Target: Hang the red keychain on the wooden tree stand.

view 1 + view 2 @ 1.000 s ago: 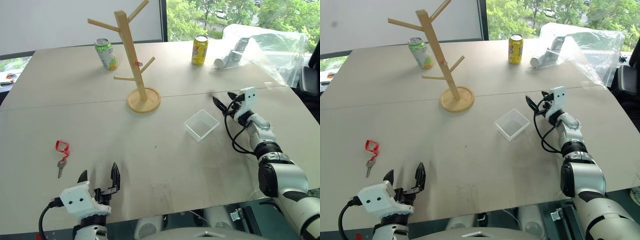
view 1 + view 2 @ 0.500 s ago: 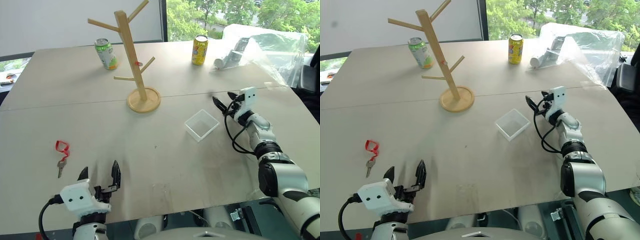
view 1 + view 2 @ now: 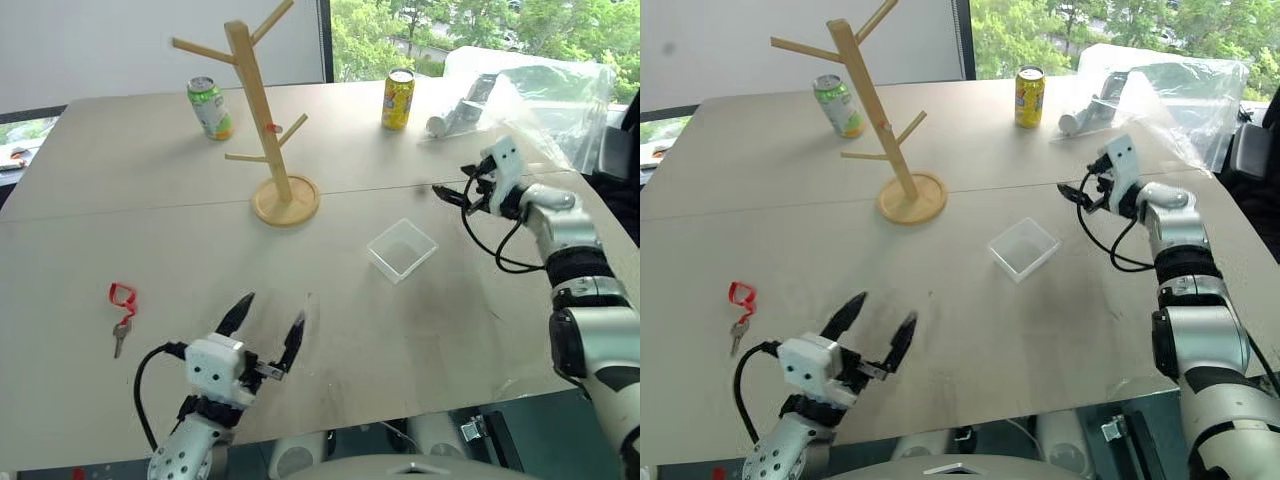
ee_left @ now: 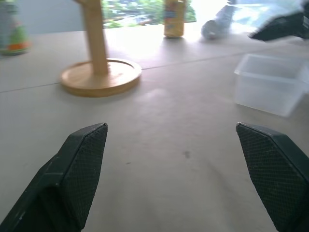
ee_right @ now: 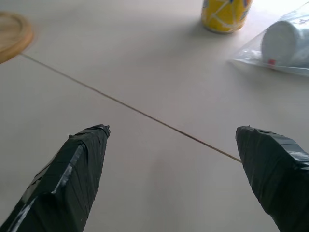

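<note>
The red keychain [image 3: 121, 296], a small red loop with a silver key below it, lies flat on the table at the near left. The wooden tree stand [image 3: 262, 120] stands upright on its round base [image 4: 100, 77] in the far middle of the table. My left gripper [image 3: 274, 308] hovers open and empty near the front edge, to the right of the keychain and apart from it, pointing toward the stand. My right gripper [image 3: 452, 183] is open and empty, raised over the right side of the table and pointing left. Its own view shows open fingers [image 5: 87, 159] over bare tabletop.
A green can [image 3: 210, 107] stands behind the stand on the left and a yellow can [image 3: 398, 99] at the far right. A clear plastic box [image 3: 402, 250] sits mid-table between the grippers. A crumpled plastic bag [image 3: 530, 90] holding a white object covers the far right corner.
My left gripper has swung to the right and turned toward the middle of the table. My right gripper has risen a little higher over roughly the same spot. Keychain and stand have not moved.
</note>
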Motion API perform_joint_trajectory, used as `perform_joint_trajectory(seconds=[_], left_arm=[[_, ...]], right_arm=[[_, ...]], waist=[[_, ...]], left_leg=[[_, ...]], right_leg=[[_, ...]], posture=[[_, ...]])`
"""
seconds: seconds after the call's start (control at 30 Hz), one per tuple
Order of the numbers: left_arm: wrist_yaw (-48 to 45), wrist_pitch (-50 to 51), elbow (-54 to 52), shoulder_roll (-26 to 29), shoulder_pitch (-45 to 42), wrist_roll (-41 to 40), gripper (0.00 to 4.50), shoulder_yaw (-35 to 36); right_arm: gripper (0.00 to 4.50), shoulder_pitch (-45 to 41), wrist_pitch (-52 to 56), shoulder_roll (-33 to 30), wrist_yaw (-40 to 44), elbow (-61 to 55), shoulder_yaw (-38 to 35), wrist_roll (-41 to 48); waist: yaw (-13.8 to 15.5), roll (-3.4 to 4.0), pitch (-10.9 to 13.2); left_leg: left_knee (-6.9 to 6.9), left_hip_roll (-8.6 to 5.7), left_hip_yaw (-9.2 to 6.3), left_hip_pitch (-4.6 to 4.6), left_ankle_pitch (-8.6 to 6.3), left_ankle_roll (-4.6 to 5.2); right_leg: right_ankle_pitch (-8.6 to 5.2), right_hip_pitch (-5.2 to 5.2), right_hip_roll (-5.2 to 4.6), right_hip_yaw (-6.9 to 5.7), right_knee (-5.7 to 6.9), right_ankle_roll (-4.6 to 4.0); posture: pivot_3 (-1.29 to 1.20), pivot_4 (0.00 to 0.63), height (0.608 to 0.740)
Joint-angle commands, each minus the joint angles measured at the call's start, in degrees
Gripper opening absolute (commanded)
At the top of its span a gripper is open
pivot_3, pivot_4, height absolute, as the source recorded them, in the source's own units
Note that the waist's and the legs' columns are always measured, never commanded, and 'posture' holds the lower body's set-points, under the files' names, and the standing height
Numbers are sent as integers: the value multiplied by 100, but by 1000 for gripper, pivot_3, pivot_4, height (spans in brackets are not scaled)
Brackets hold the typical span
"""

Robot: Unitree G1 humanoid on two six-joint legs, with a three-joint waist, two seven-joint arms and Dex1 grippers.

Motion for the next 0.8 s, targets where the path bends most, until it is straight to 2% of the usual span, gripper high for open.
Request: perform_joint_trajectory(seconds=[0.03,0.17,0.27,0.5,0.8], left_arm=[[-522,-212,312,315,-366,-139,4435,-93],[-1064,-359,858,570,-907,-293,4435,-221],[-1393,-440,1084,619,-1131,-463,4435,-317],[-1653,-624,1387,524,-1407,-419,4435,-619],[-1524,-641,1301,436,-1518,-303,4435,-818]], right_arm=[[4500,-17,2291,-118,-6,-1719,331,257],[4500,-84,4283,-190,-168,-2892,555,580],[4500,-81,5012,-220,-344,-3387,628,738],[4500,101,5628,-336,-694,-3965,626,987],[4500,385,5525,-78,-1115,-3958,756,1108]], waist=[[-4,3,-2],[6,5,-3],[6,5,-3],[6,5,-3],[-1,4,-3]], left_leg=[[-1,3,-2,0,0,0],[-2,3,-7,-1,0,0],[-2,-4,-6,-5,0,0],[-2,-16,-7,-7,0,0],[-2,-15,-9,-8,1,1]], right_leg=[[0,-1,-1,-1,2,-1],[0,0,-11,-6,1,-2],[1,0,-46,-11,-2,-2],[1,1,-57,-14,-4,0],[1,1,-33,-16,-3,2]], posture=[[0,150,740],[0,150,740],[0,150,740],[0,150,740],[0,150,740]])
